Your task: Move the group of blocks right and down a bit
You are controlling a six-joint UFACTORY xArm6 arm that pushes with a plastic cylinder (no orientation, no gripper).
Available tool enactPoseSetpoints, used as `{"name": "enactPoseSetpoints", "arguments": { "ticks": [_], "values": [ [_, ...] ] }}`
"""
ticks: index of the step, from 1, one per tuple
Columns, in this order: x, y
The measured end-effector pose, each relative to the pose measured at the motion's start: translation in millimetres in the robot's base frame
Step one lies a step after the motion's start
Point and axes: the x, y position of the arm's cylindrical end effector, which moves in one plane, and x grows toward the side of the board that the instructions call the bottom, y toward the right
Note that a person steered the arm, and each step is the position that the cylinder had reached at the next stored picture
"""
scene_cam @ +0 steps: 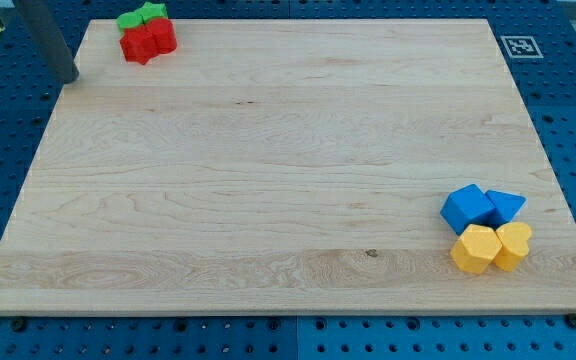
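A tight group of blocks sits at the view's top left of the wooden board [268, 150]: two green blocks [142, 16] at the back, shapes hard to tell, and two red blocks [148, 41] pressed against them in front. My tip [70, 79] is the lower end of the dark rod that comes in from the view's top left. It stands left of and slightly below the red blocks, apart from them, near the board's left edge.
A second group lies at the view's bottom right: a blue cube [467, 207], a blue triangle [505, 206], a yellow hexagon [474, 249] and a yellow heart [513, 244]. A fiducial marker [517, 46] sits at the board's top right corner.
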Motion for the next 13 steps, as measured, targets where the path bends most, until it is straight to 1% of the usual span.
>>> {"name": "enactPoseSetpoints", "arguments": {
  "ticks": [1,2,3,5,6,8,10,13],
  "values": [
    [-3,-1],
    [-29,12],
    [-34,32],
    [-38,32],
    [-61,31],
    [-79,23],
    [-115,3],
    [-116,17]
  ]
}}
